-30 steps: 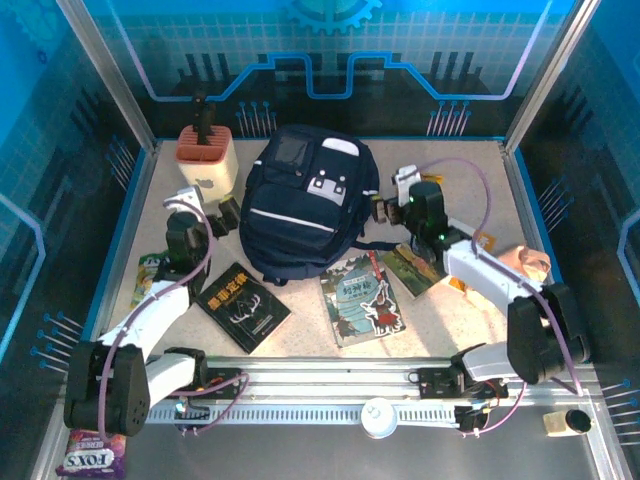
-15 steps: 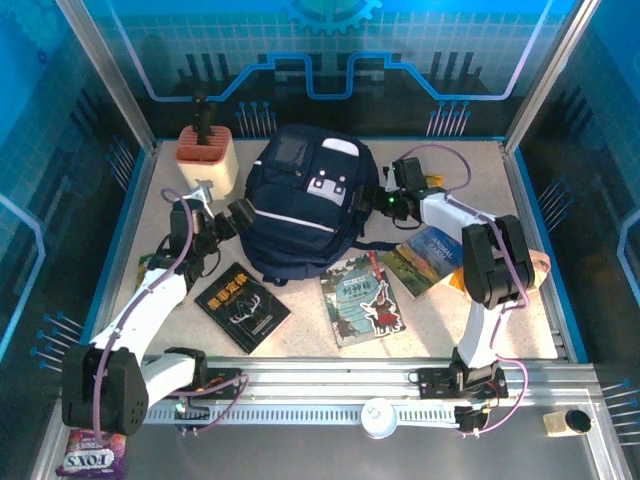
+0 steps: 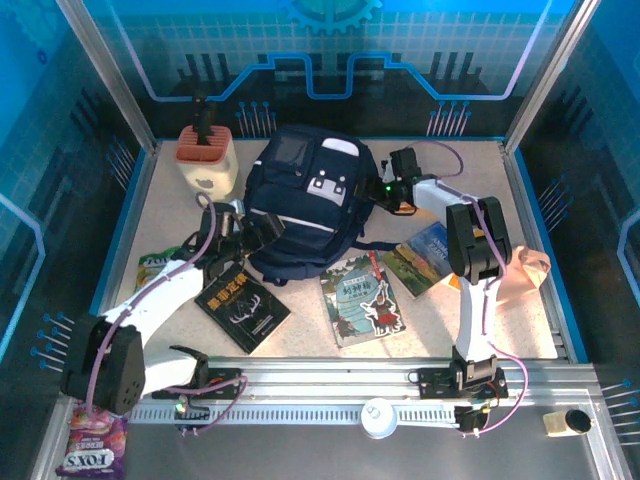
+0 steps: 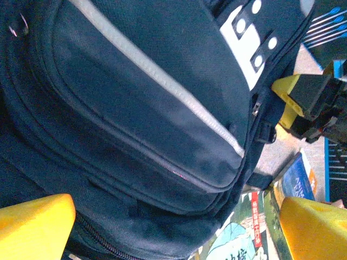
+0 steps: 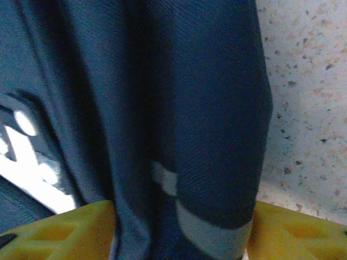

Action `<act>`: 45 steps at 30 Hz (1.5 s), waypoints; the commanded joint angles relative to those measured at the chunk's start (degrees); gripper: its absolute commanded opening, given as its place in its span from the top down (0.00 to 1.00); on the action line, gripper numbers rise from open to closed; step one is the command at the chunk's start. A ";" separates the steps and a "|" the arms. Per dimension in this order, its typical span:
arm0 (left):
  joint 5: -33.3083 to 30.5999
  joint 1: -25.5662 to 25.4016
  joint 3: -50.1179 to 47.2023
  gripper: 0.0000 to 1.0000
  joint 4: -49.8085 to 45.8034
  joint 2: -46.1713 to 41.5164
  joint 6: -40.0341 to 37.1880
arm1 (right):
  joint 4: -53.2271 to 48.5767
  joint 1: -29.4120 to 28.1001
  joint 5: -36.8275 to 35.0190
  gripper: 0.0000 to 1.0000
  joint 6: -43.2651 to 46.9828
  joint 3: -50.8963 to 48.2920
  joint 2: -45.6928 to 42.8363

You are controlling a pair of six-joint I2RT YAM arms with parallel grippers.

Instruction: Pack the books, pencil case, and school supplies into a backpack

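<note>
Both arms have swung in onto the backpack. Nearest, three books lie flat on the tabletop, outside it. Left gripper jaws gape wide at its front pocket; right gripper jaws pinch its side fabric. Behind, a beige holder holds something dark, upright.

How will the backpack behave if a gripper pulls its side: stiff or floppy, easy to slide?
Probably floppy: the backpack is soft fabric, bunched between the fingers of the right gripper. It looks bulky and lies flat on the table, so it would likely stretch before sliding. It seems unlikely to tip.
</note>
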State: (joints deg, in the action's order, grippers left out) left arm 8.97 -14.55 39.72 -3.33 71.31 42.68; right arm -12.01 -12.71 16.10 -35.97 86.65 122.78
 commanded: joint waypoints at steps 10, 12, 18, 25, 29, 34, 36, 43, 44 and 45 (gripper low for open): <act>2.77 -0.75 9.39 0.05 3.33 15.76 1.68 | 1.31 1.44 5.92 0.86 2.44 -0.81 -0.57; 2.80 -0.75 11.67 0.05 3.64 18.74 1.02 | 2.98 2.16 5.36 0.87 2.19 -4.43 -3.33; 5.14 -0.75 20.97 0.07 3.09 27.71 -1.95 | 10.86 6.51 6.55 0.89 -2.04 -18.43 -11.81; 5.85 -0.75 31.15 0.09 0.71 36.20 -5.00 | 15.68 9.05 6.25 0.89 -5.58 -29.59 -20.41; 5.30 -0.75 36.85 0.10 -0.82 40.44 -7.03 | 16.45 8.86 6.75 0.88 -6.99 -31.46 -22.47; 1.84 -0.75 40.17 0.10 -4.50 38.97 -9.94 | 15.53 7.30 8.64 0.85 -8.79 -29.14 -21.74; 0.57 -0.75 39.81 0.09 -6.60 36.12 -11.00 | 15.13 5.74 8.78 0.81 -9.63 -27.95 -20.95; -0.01 -1.54 31.34 0.09 -10.28 24.95 -10.14 | 17.78 2.60 8.57 0.69 -13.44 -27.30 -16.98; -0.09 -2.21 29.65 0.09 -10.56 23.30 -9.62 | 18.42 2.43 8.68 0.69 -13.97 -27.50 -16.35; -0.10 -2.89 28.32 0.09 -10.64 22.10 -9.15 | 19.02 2.47 8.85 0.69 -14.36 -27.72 -16.04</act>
State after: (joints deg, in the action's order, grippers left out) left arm 9.32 -15.70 71.61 -10.96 97.23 33.06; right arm 3.88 -9.74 22.85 -48.07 57.87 104.95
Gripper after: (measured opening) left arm 0.914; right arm 0.305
